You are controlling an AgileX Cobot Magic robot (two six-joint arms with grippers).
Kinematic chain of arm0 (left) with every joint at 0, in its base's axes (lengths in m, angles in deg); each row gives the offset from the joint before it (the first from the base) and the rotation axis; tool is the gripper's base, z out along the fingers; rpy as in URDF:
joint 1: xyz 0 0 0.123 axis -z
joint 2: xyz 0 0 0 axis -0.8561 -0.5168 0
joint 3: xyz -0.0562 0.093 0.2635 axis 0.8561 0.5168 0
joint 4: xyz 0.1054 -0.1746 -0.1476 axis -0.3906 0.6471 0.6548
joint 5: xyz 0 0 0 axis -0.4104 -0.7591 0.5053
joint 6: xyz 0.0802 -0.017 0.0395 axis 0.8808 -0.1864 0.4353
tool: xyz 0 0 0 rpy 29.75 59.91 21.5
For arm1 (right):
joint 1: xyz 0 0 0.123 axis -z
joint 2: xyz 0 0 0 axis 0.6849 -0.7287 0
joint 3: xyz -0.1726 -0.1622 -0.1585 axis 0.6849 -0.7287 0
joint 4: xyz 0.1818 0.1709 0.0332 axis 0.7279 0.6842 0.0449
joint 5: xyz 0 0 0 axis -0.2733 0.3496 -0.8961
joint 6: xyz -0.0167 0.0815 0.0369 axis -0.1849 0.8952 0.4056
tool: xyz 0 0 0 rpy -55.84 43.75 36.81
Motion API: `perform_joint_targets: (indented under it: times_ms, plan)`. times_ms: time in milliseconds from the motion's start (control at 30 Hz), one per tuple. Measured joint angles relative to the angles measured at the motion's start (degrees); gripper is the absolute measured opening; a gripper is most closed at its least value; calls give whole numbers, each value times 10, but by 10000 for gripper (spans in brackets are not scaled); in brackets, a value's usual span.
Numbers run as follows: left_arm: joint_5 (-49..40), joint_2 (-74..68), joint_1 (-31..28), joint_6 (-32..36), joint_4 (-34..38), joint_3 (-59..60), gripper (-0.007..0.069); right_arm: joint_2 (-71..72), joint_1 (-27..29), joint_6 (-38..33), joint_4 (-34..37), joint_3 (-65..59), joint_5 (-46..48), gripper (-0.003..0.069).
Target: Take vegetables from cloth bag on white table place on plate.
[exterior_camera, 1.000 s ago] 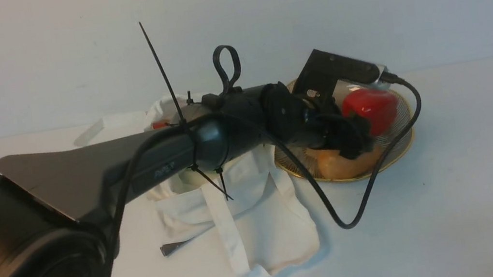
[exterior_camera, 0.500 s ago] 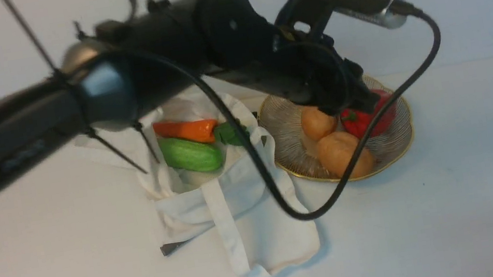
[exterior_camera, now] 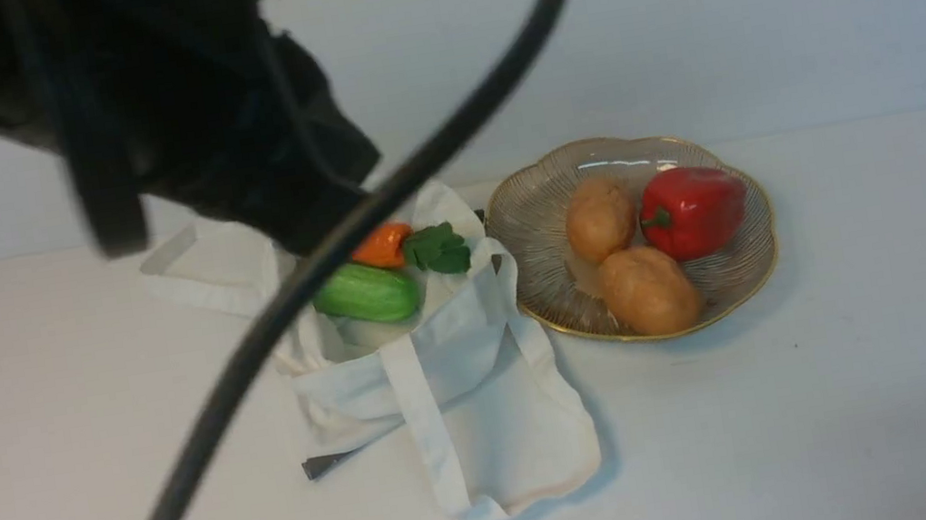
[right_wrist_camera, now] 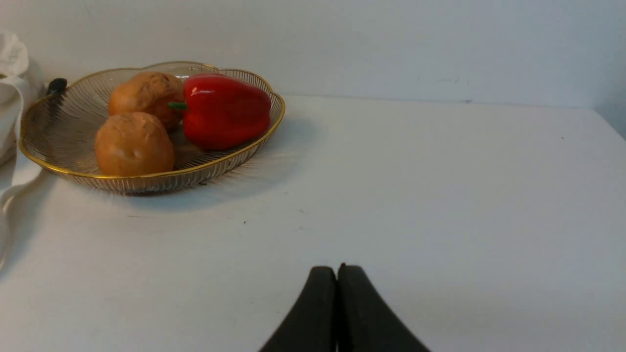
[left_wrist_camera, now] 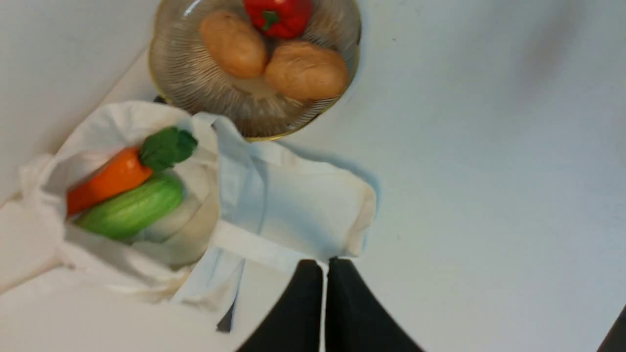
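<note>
cloth bag [exterior_camera: 496, 420]: off-white woven fabric, matt, wrinkled
plate [exterior_camera: 535, 222]: smoky glass w/ fine ribs, shiny gold rim
potato [exterior_camera: 649, 290], carrot [exterior_camera: 383, 244], cucumber [exterior_camera: 365, 293]: glossy, plastic-looking (toy veg)
red pepper [exterior_camera: 691, 210]: v. glossy, smooth
table [exterior_camera: 858, 384]: matt white, smooth
cable [exterior_camera: 413, 171]: black sheath, matt

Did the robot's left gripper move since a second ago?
Yes. The left gripper was over the plate; now it is higher and further left, by the cloth bag.
</note>
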Motion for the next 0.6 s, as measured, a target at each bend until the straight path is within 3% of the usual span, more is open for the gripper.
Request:
perform_joint_targets:
  times_ms: [233,300,400,433,500,567,600]
  plan:
    - [9,126,0,-62,-14,209,-5,0,0,0,0,0,0,-15]
    - [87,183,0,-94,-14,331,-5,0,0,0,0,0,0,-15]
    - [185,229,0,-138,-14,425,-5,0,0,0,0,0,0,-15]
    - [279,265,0,-181,-15,501,-5,0,0,0,0,0,0,-15]
    - [328,279,0,-202,-15,544,-5,0,0,0,0,0,0,-15]
    - [441,304,0,-238,-15,608,-5,0,0,0,0,0,0,-15]
    - [447,305,0,-240,-15,612,-5,0,0,0,0,0,0,-15]
